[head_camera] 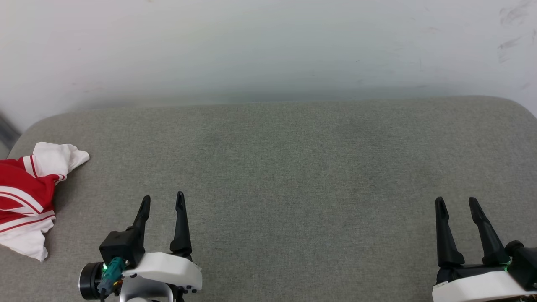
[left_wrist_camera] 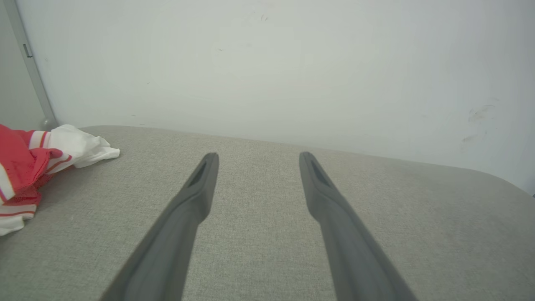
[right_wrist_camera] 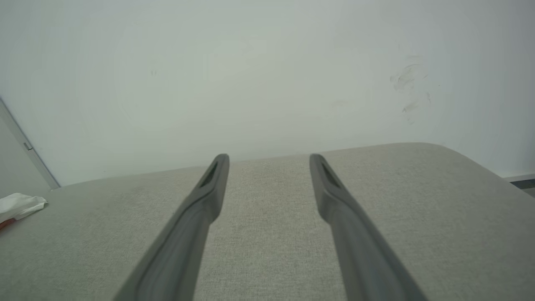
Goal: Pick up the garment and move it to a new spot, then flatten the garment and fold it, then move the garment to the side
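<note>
Released and empty over grey surface: left end effector, right end effector. Shirt bunched, seemingly unfolded, far left.

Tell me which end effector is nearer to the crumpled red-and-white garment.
Left. The left end effector is just right of the garment, not touching it; the right end effector is far across on the opposite side.

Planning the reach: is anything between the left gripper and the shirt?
Nothing; only bare grey fabric surface lies between the left gripper and the crumpled shirt, seen in the head view.
</note>
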